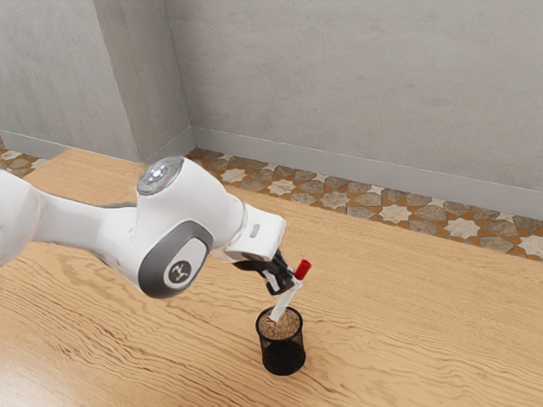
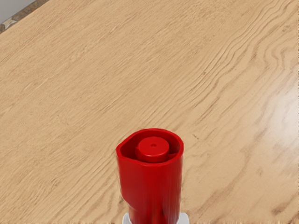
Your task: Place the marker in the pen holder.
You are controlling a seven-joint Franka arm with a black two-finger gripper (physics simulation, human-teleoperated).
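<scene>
My black gripper (image 1: 284, 283) is shut on the marker (image 1: 282, 305), a white one with a red cap (image 1: 303, 270). The marker leans, cap end up toward the exterior view's right, and its lower tip is at the mouth of the black mesh pen holder (image 1: 283, 354). How deep the tip reaches is hard to tell. The holder stands upright on the table, just below my hand. In the wrist view the red cap (image 2: 150, 186) rises from the lower edge, with a bit of white body under it.
The wooden table (image 1: 416, 331) extends around the holder, and its far edge runs along a patterned tile floor (image 1: 335, 199). A grey wall stands behind that. My arm comes in from the exterior view's left, above the table.
</scene>
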